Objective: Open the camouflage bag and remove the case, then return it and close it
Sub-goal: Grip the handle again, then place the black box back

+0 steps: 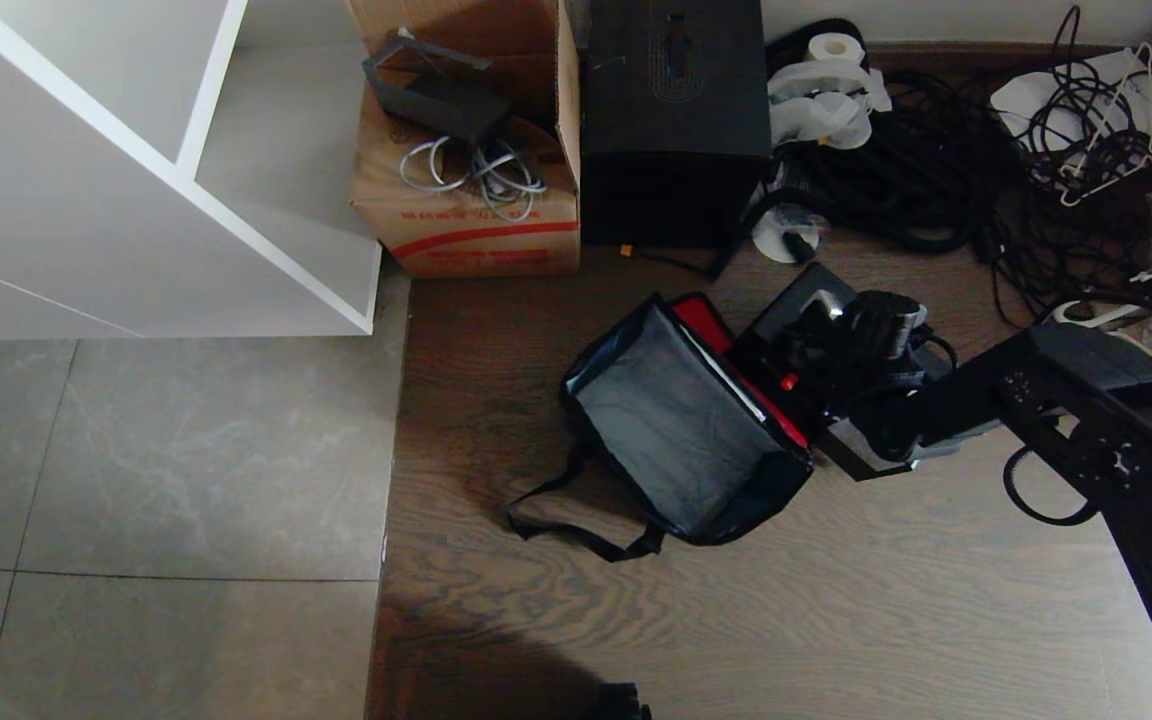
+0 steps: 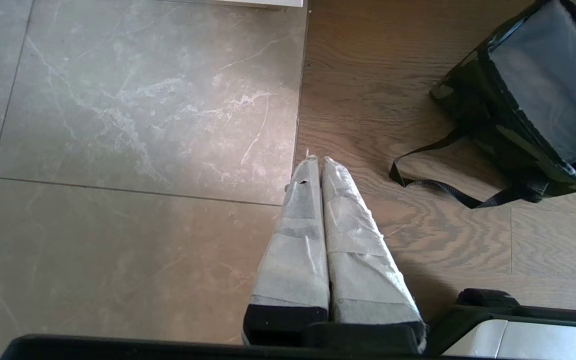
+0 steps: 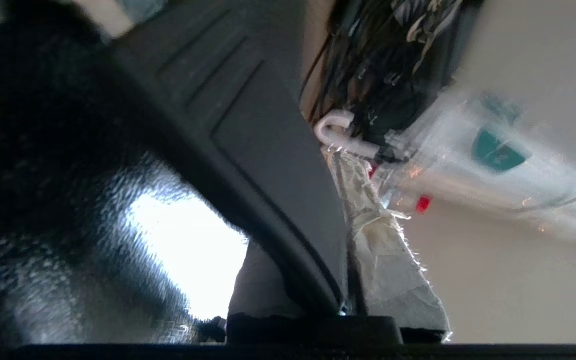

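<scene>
Open camouflage bag lies on the floor, exposing its lining. Right gripper fingers clamp the case edge beside it, apparently for handling. Left gripper fingers rest closed, idle.

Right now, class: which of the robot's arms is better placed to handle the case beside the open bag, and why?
The right. The right gripper is already at the case, its taped fingers closed on its edge beside the open camouflage bag. The left gripper hangs shut over bare floor, away from the bag.
</scene>
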Motion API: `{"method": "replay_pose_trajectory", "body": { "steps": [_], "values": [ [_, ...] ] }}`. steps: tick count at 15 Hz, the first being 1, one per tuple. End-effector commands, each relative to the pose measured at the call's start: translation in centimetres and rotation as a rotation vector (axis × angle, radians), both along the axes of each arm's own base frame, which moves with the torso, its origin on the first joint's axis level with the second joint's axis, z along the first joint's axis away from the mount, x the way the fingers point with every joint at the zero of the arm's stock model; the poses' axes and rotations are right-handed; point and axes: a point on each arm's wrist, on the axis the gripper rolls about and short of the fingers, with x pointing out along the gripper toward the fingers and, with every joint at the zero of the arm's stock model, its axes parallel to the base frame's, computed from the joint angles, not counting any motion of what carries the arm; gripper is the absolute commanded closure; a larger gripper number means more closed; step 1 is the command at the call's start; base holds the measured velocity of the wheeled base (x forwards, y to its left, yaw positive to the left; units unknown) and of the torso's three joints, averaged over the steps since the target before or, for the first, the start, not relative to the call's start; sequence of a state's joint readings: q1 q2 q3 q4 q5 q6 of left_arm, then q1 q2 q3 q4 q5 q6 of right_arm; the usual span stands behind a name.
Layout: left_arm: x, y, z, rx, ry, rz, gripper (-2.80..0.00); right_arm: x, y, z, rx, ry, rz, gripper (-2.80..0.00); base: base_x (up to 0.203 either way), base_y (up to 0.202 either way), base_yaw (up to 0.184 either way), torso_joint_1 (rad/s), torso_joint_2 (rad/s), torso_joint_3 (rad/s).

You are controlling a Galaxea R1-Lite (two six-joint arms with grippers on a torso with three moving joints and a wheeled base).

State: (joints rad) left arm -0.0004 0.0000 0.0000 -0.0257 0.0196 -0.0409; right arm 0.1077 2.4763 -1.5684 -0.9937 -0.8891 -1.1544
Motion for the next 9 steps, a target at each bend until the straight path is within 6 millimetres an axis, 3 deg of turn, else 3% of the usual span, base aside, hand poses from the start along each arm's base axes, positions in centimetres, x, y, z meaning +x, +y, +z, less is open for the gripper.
{"method": "replay_pose_trajectory", "body": {
  "steps": [1,5,9],
  "values": [
    [0.1,0.0,-0.3,-0.001,0.009,0.001,0.00,-0.4,0.0,1.7,0.003,-0.043,-0.006,0.00,0.000,0.000,0.000,0.000,0.00,0.000],
    [0.1,0.0,-0.2,-0.001,0.008,0.000,0.00,-1.5,-0.1,4.7,0.011,-0.095,-0.006,0.00,0.000,0.000,0.000,0.000,0.00,0.000],
    [0.1,0.0,-0.2,-0.001,0.007,0.000,0.00,-3.9,-0.4,9.7,0.018,-0.163,-0.006,0.00,0.000,0.000,0.000,0.000,0.00,0.000]
  ]
}}
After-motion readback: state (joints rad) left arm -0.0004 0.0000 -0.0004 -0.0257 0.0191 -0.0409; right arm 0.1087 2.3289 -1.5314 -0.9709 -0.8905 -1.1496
